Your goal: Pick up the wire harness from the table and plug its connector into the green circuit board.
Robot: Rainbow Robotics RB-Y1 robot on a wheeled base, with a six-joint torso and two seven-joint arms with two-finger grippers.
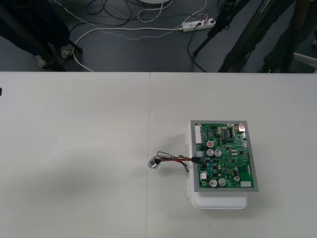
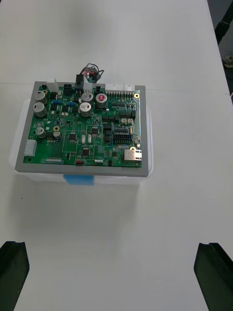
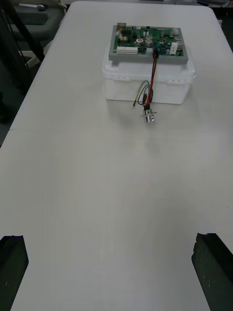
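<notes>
Right gripper [image 2: 111, 245] and left gripper [image 3: 110, 237] are both hanging wide open with nothing in them, well apart from the board [image 1: 224, 156], one off at its 3 o'clock and one at its 9. We're seeing the harness [image 1: 171, 159] with its plug [image 1: 196, 158] apparently sitting in the board's 9 o'clock edge. The wires are draping past the base [image 1: 220, 202], so the socket [image 1: 154, 163] is hanging loose above the table [image 1: 74, 148]. We're guessing nobody's gripping because it's done.

place: lab | evidence: power strip [image 1: 197, 24], loose cables [image 1: 119, 30], tripod legs [image 1: 237, 37], dark floor [image 1: 148, 54]
</notes>
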